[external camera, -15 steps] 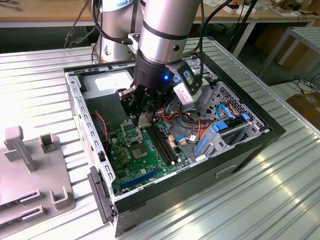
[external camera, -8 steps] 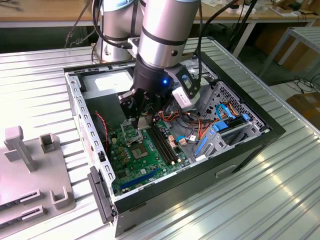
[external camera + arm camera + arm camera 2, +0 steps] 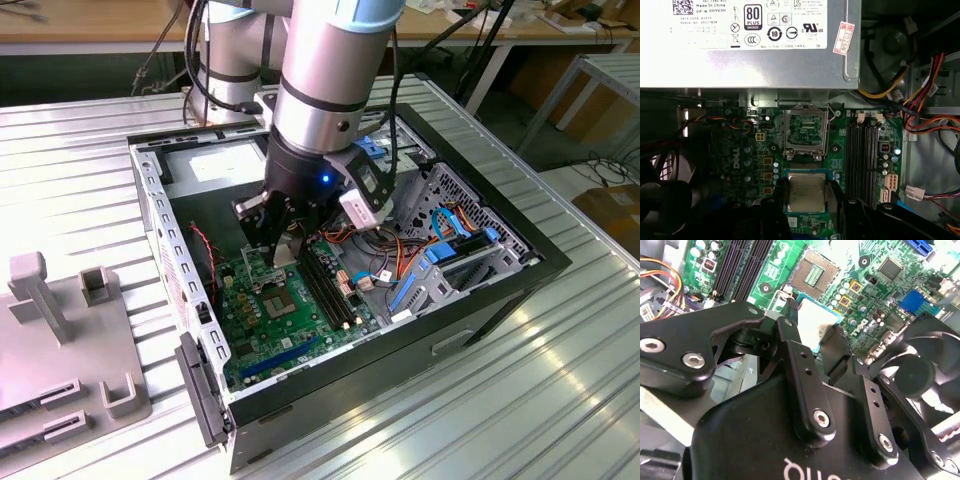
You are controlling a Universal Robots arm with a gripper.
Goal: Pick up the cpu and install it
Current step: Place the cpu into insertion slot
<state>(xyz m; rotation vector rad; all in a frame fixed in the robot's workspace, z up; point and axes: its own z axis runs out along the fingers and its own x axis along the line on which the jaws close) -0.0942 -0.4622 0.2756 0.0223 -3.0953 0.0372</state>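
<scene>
Between my gripper's (image 3: 806, 196) two black fingers (image 3: 837, 197) sits the cpu (image 3: 806, 192), a small square chip with a silvery-grey top, and the gripper is shut on its edges. It hangs just short of the open socket (image 3: 805, 131) on the green motherboard (image 3: 740, 155). In the second wrist view the cpu (image 3: 815, 320) shows bright between the fingertips (image 3: 788, 335), with the socket (image 3: 814, 274) beyond it. In the exterior view my gripper (image 3: 285, 240) reaches down into the open computer case (image 3: 480, 300) and holds the cpu (image 3: 285, 250) above the socket (image 3: 277, 300).
A grey power supply (image 3: 740, 45) lies just past the socket. Black memory slots (image 3: 865, 150) run beside it, then bundled cables (image 3: 925, 110). A black fan (image 3: 660, 195) sits on the other side. Grey fixtures (image 3: 60, 330) stand on the ribbed metal table at the exterior view's left.
</scene>
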